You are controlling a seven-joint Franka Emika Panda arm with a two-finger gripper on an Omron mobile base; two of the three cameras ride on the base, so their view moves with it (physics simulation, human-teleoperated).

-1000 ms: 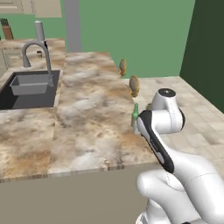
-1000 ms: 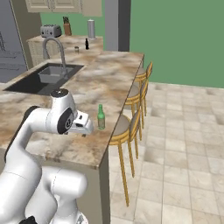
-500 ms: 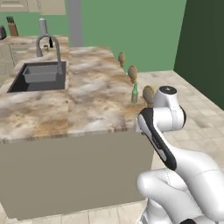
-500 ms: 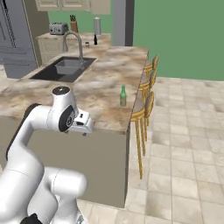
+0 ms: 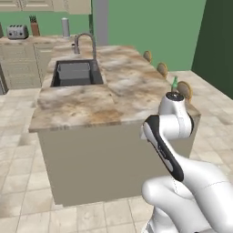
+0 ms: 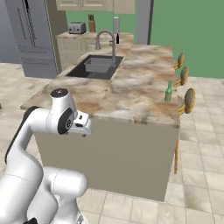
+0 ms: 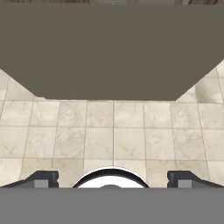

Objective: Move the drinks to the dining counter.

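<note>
Your two-finger gripper (image 7: 112,177) has its dark fingertips (image 7: 41,178) spread wide with nothing between them, folded in close to the arm and aimed at the pale tiled floor (image 7: 113,140) and the plain grey-brown side of the island (image 7: 109,48), a carry pose suited to driving, by my reading. The slim green glass bottle (image 6: 168,92) stands upright on the tan-and-white marbled dining counter (image 6: 131,83), near the edge lined with round tan stool seats (image 6: 189,99), so that drink looks delivered.
</note>
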